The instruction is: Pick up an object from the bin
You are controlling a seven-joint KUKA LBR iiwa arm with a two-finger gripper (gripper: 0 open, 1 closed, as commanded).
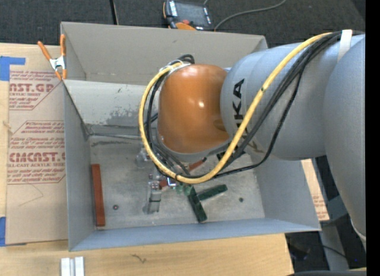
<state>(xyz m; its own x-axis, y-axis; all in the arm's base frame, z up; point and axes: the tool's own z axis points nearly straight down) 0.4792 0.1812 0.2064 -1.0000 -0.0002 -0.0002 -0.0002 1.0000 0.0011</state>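
The gripper (154,200) hangs low beneath the arm's orange cover (193,108), just above bare floor in the near half of the bin (178,231), and whether it is spread or closed cannot be told from here; nothing is seen in its grasp. The nearest thing is a dark green angled piece (199,208), lying flat just beside the gripper on the side toward the view's right wall. Its longer arm points at the near wall and a shorter arm branches off toward the right wall, so its long axis runs roughly from the bin's middle to the near wall. It looks thin, stiff and light, probably plastic, and likely to skid on the metal floor. The longer arm, taken across its narrow width, seems the best hold. A reddish-brown bar (97,195) lies well apart along the view's left wall, its length running near to far. It looks rigid and a little heavier, best pinched across its middle
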